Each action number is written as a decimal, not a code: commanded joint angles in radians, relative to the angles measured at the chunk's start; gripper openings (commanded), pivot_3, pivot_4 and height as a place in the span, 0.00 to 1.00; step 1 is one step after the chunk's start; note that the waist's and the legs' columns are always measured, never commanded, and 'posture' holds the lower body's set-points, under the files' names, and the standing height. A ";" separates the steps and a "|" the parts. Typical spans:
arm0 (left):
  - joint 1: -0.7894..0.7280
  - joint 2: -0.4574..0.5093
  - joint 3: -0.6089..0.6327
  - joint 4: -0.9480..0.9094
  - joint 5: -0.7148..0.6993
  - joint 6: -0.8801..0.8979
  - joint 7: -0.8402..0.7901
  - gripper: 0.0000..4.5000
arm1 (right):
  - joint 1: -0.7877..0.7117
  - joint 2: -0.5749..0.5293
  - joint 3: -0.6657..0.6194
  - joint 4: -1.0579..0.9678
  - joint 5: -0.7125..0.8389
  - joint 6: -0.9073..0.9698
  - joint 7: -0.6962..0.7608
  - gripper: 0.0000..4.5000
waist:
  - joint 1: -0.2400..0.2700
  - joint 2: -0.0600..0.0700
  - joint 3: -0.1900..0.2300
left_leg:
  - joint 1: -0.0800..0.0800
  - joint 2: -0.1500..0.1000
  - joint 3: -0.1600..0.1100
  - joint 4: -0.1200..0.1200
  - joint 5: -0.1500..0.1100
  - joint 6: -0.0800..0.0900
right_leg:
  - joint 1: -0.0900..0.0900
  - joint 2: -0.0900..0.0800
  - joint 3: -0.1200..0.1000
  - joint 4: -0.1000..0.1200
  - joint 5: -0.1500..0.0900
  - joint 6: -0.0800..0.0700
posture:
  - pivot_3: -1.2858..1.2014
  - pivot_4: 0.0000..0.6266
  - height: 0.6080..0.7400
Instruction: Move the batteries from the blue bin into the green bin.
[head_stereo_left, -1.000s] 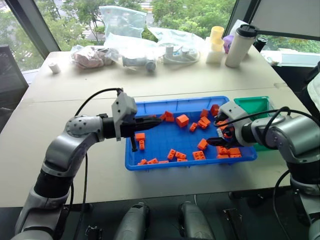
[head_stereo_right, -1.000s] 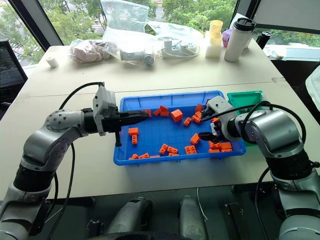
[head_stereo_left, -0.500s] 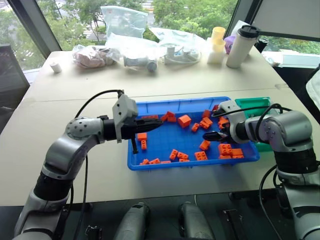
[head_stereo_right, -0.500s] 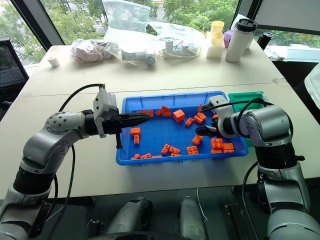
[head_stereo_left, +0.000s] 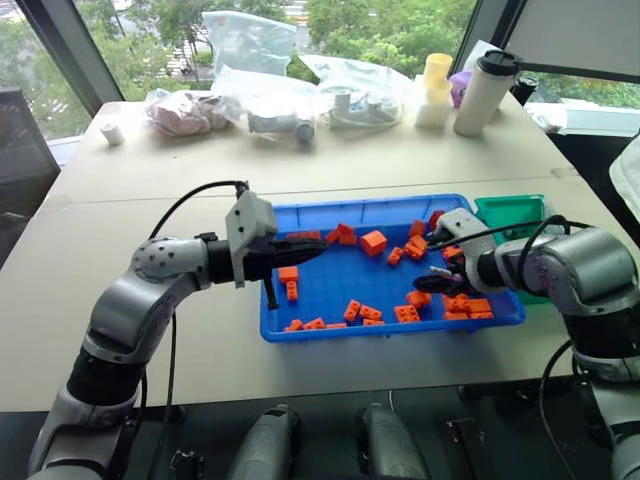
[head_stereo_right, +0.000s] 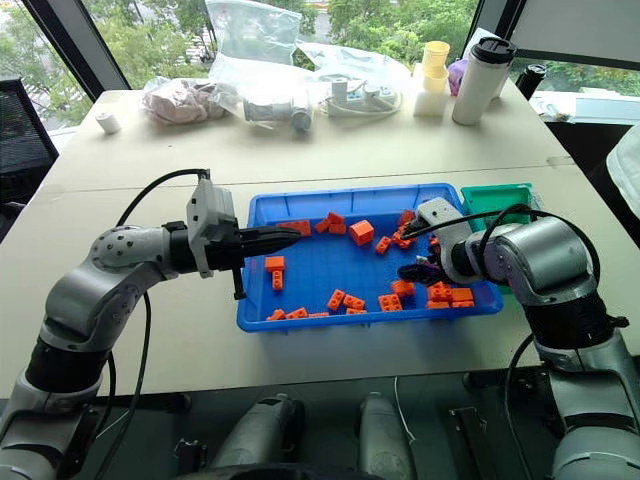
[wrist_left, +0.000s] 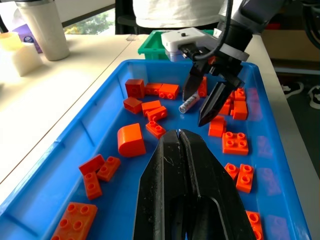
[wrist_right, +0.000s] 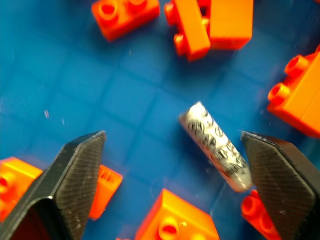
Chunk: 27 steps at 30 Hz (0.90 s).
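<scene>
A silver-grey battery (wrist_right: 215, 147) with dark markings lies flat on the floor of the blue bin (head_stereo_left: 390, 330), among orange bricks near its right end. My right gripper (wrist_right: 172, 134) hangs open just above it, pointing down. One finger stands on each side of the battery (wrist_left: 189, 104) without touching it. My left gripper (head_stereo_left: 318, 245) is shut and empty. It is held level over the bin's left part and points toward the right gripper (wrist_left: 195, 107). The green bin (head_stereo_left: 510, 212) sits against the blue bin's far right corner.
Several orange bricks (head_stereo_left: 372, 241) are scattered over the blue bin's floor, and some crowd the battery. Plastic bags (head_stereo_left: 250, 95), a white tumbler (head_stereo_left: 480, 92) and cups (head_stereo_left: 432, 85) line the table's far side. A person in white (head_stereo_left: 630, 180) stands at the right edge.
The whole picture has shifted slightly. The right gripper stays open over the bin's right end. The left gripper stays shut in place.
</scene>
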 joint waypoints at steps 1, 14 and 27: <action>-0.017 -0.001 0.011 -0.018 -0.006 -0.009 0.001 0.00 | -0.006 -0.073 0.048 -0.004 -0.029 -0.071 0.051 0.99 | -0.001 0.000 0.000 | 0.000 0.000 0.000 0.000 0.000 0.000 | 0.000 0.000 0.000 0.000 0.000 0.000 | 0.52 0.24 1.00; -0.012 0.005 0.012 -0.024 0.003 -0.007 0.006 0.00 | 0.007 -0.095 0.125 0.002 -0.103 -0.207 0.130 0.39 | -0.001 0.000 0.000 | 0.000 0.001 0.000 0.000 0.000 0.000 | 0.000 0.000 0.000 0.000 0.000 0.000 | 0.52 0.24 1.00; -0.009 0.017 0.023 -0.020 -0.006 -0.006 0.003 0.00 | -0.199 -0.138 -0.119 0.088 -0.129 -0.166 0.118 0.01 | 0.000 0.001 0.001 | 0.000 0.001 0.000 -0.001 0.000 0.000 | -0.001 0.001 0.000 0.000 0.000 0.000 | 0.52 0.24 1.00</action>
